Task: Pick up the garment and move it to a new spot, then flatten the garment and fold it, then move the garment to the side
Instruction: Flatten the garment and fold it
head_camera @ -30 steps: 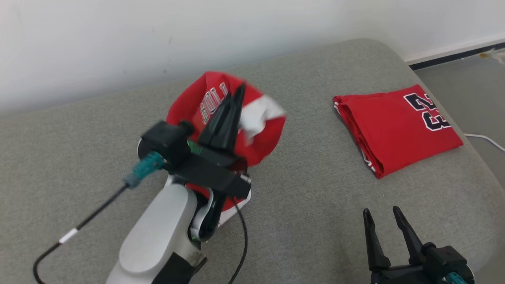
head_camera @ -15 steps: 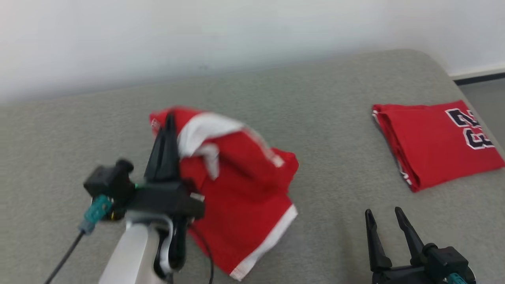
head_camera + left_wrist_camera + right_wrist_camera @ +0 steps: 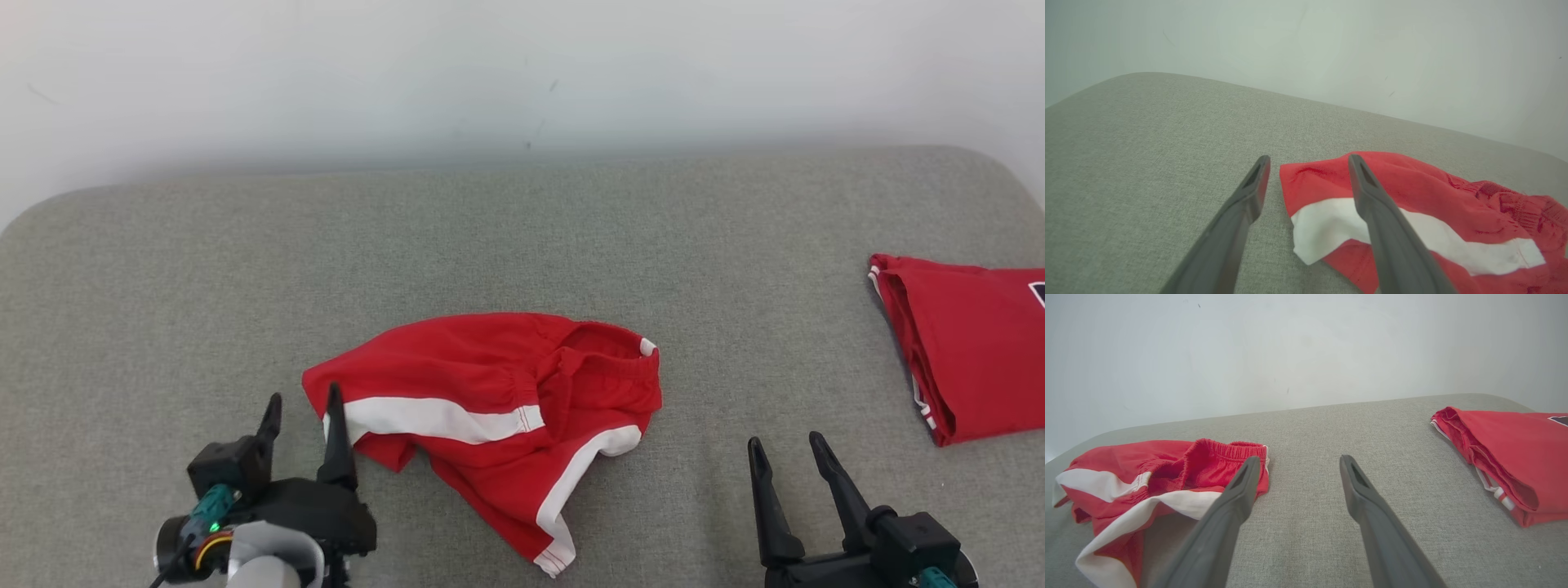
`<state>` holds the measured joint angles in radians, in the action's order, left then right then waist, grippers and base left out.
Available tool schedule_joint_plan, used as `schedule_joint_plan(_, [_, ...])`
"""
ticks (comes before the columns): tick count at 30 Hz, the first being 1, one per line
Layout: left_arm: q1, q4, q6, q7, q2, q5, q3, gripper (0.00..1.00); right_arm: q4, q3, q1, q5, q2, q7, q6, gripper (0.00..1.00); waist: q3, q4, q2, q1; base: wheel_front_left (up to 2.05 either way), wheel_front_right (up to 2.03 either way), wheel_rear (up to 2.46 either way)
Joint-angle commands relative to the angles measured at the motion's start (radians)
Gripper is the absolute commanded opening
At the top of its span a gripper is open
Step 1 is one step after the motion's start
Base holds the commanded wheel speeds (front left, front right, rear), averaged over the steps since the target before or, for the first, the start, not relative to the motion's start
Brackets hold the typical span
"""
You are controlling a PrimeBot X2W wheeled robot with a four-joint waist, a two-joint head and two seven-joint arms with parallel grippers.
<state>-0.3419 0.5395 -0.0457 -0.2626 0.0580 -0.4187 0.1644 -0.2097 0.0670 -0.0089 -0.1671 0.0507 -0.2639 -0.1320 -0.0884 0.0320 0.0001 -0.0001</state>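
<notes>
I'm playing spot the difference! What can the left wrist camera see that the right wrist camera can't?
Left wrist, not right wrist: the open left claw, one finger crossing in front of the red shorts.
Right wrist, not left wrist: the open right claw, the folded red jersey and the shorts' stretchy waistband.
Both: the red shorts with white stripes, the grey cushion and the white wall.

Grey cushion (image 3: 245, 269) with shorts (image 3: 490, 384), folded jersey (image 3: 971, 343)
</notes>
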Motion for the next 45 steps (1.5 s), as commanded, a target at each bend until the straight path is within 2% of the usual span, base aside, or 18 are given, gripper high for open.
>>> schedule_joint_plan(1, [0.019,0.015,0.001,-0.002,0.017,0.014,-0.009,1.00,-0.003,0.002,0.012,0.002,0.000,0.000,0.003,1.00,0.011,-0.009,-0.0001,0.0001,0.00,0.00,0.00])
schedule_joint_plan(8, [0.066,0.018,0.032,0.011,0.052,0.037,0.015,1.00,-0.006,-0.001,0.022,0.000,-0.001,0.000,0.003,1.00,0.026,-0.004,-0.0001,0.0001,0.00,0.00,0.00])
schedule_joint_plan(12, [0.078,-0.022,0.052,0.072,0.073,0.055,0.051,1.00,-0.008,-0.003,0.027,-0.002,-0.001,0.000,0.003,1.00,0.037,0.000,-0.0001,0.0001,0.00,0.00,0.00])
schedule_joint_plan(16, [0.056,-0.110,0.068,0.184,0.081,0.081,0.112,1.00,-0.009,0.000,0.034,-0.006,-0.001,0.000,0.003,1.00,0.046,0.006,-0.0001,0.0001,0.00,0.00,0.00])
schedule_joint_plan(17, [0.043,-0.157,0.077,0.265,0.073,0.086,0.146,1.00,-0.009,0.003,0.034,-0.007,0.000,0.000,0.003,1.00,0.049,0.011,-0.0001,0.0001,0.00,0.00,0.00])
schedule_joint_plan(22, [0.003,-0.240,0.083,0.474,0.043,0.076,0.223,1.00,-0.009,0.013,0.031,-0.012,0.000,0.000,0.003,1.00,0.049,0.039,-0.0001,0.0001,0.00,0.00,0.00])
schedule_joint_plan(28, [-0.044,-0.202,0.032,0.650,0.020,0.082,0.273,1.00,-0.007,0.018,0.017,-0.018,0.000,0.000,0.003,1.00,0.028,0.092,-0.0001,0.0001,0.00,0.00,0.00])
schedule_joint_plan(33, [-0.088,-0.151,-0.043,0.717,0.017,0.123,0.286,1.00,-0.004,0.020,0.009,-0.029,-0.001,0.000,0.003,1.00,0.005,0.136,-0.0001,0.0001,0.00,0.00,0.00])
schedule_joint_plan(36, [-0.112,-0.123,-0.069,0.738,0.020,0.146,0.295,1.00,-0.002,0.021,0.004,-0.037,0.000,0.000,0.003,1.00,-0.006,0.157,-0.0001,0.0001,0.00,0.00,0.00])
schedule_joint_plan(40, [-0.120,-0.101,-0.084,0.755,0.027,0.163,0.307,1.00,0.001,0.016,0.002,-0.047,-0.001,0.000,0.003,1.00,-0.014,0.171,-0.0001,0.0001,0.00,0.00,0.00])
schedule_joint_plan(45, [-0.137,-0.109,-0.070,0.760,0.022,0.167,0.332,1.00,0.003,0.013,-0.001,-0.052,-0.001,0.000,0.003,1.00,-0.018,0.169,-0.0001,0.0001,0.00,0.00,0.00])
